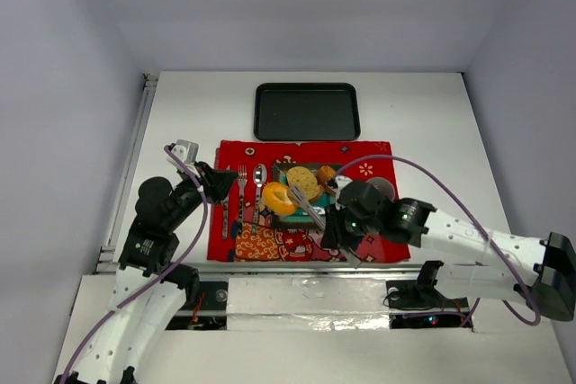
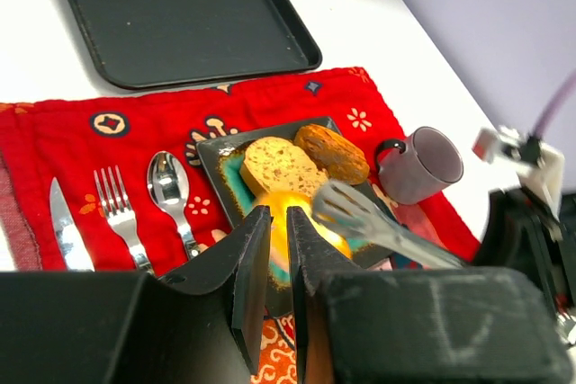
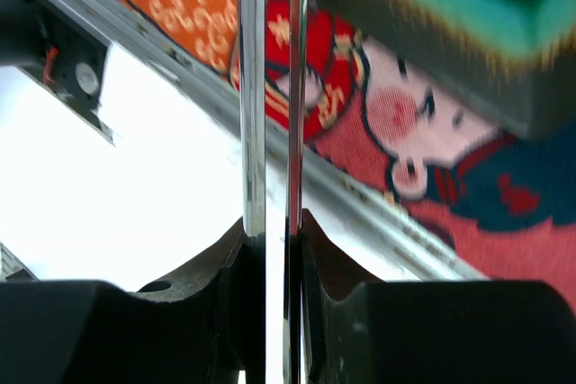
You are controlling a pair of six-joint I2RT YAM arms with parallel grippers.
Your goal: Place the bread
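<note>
Okay, the right gripper [image 3: 273, 231] is clamped hard on a pair of metal tongs [image 3: 252, 87], both blades pressed between its fingers. Follow the blades out and their tips reach over the dark square plate [image 2: 220, 146], holding the ring-shaped bread [image 1: 277, 198].

The ring is held up over that plate's left edge; on the plate sit one oval slice [image 2: 279, 166] and a browner oval slice [image 2: 331, 152] to its right, the two slices touching.

The left gripper [image 2: 279, 222] hangs well short of the plate, its fingers drawn almost together with only a slit between them and nothing in it.

The plate rests on a red patterned cloth [image 2: 54, 123] with a knife [image 2: 63, 231], fork [image 2: 117, 213] and spoon [image 2: 171, 186] lined up to its left.

The left wrist camera gives a clear look at a grey mug [image 2: 423, 166] beside the plate, which the right arm mostly hides from above. The right wrist view catches only the plate's teal edge and no bread.

Beyond the cloth lies a black tray [image 2: 180, 24] with nothing on it.
</note>
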